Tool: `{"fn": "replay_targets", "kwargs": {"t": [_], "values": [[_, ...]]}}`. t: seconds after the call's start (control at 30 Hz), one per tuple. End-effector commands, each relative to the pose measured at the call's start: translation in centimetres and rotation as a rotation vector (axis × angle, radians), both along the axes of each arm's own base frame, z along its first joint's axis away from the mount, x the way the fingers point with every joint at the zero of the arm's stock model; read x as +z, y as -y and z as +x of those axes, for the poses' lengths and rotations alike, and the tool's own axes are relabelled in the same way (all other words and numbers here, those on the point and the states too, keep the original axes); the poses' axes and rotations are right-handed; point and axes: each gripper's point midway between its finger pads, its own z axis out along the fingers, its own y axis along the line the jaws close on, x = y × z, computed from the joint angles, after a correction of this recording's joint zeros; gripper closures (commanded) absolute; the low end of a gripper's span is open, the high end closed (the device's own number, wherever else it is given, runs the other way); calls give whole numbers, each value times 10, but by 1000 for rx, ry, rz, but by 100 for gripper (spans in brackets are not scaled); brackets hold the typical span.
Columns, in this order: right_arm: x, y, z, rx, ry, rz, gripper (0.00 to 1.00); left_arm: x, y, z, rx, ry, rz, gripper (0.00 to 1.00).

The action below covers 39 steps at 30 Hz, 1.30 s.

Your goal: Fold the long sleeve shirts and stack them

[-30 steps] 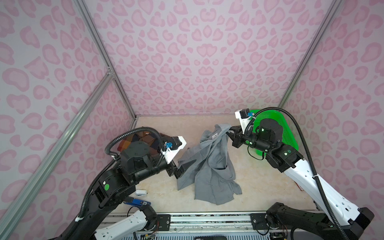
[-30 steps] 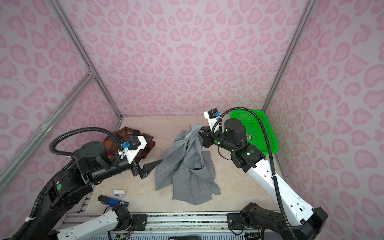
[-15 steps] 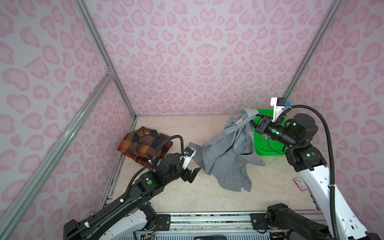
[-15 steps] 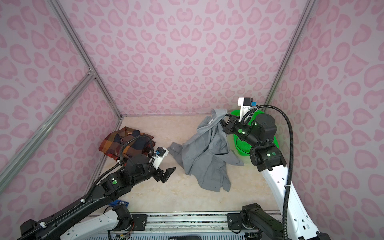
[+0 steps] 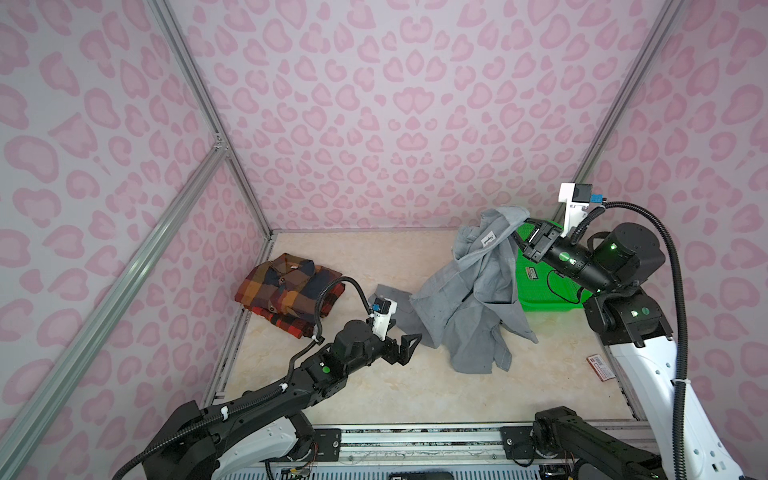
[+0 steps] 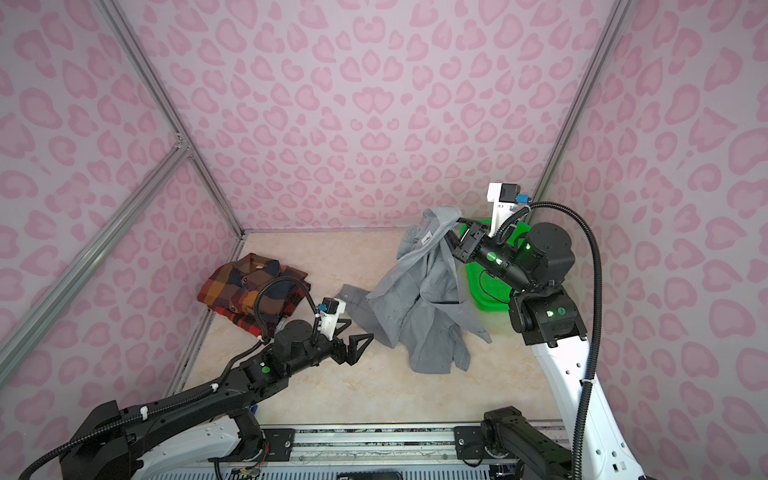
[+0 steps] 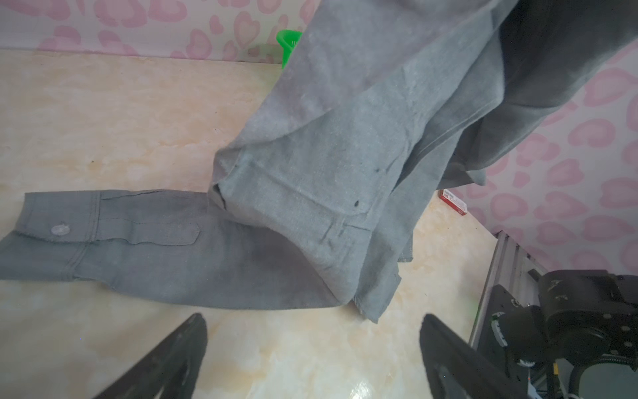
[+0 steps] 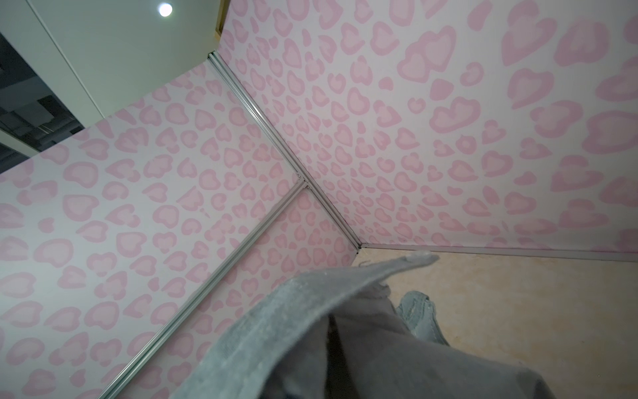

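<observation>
The gray shirt [image 5: 469, 291] [image 6: 419, 299] hangs from my right gripper [image 5: 517, 232] [image 6: 451, 239], which is shut on its collar end, raised at the back right. Its lower part and one sleeve [image 7: 138, 248] trail on the table. In the right wrist view gray cloth [image 8: 310, 328] covers the jaws. My left gripper [image 5: 409, 347] [image 6: 359, 347] [image 7: 310, 345] is open, low over the table, just short of the sleeve and the hem corner [image 7: 371, 304], with nothing between its fingers. The plaid shirt [image 5: 289, 293] [image 6: 253, 291] lies folded at the back left.
A green mesh basket [image 5: 540, 286] [image 6: 490, 291] stands at the back right, partly behind the gray shirt and my right arm. A small red packet [image 5: 599, 366] [image 7: 454, 202] lies by the right edge. Pink patterned walls close in three sides.
My right gripper has carried the gray shirt rightward and higher, toward the basket. My left arm has dropped low and moved rightward, uncovering the plaid shirt, its gripper staying open.
</observation>
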Motion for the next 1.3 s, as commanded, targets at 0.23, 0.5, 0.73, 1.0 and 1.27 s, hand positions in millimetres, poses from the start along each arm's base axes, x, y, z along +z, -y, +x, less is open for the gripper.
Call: {"fn": "replay_targets", "kwargs": {"t": [0.23,0.5,0.73,1.0,1.27], "values": [[50,-15,-36,174,150,98,100,7,-17,29,127,259,99,3],[56,-10,-38,121,151,55,100,-38,-64,49,403,87,157,3],[53,-11,-31,121,136,77,100,-78,-88,33,586,-339,-87,3],[57,-9,-34,111,148,87,100,-106,-51,11,597,-603,-207,3],[57,-8,-35,115,146,103,100,-128,-35,14,642,-702,-249,4]]}}
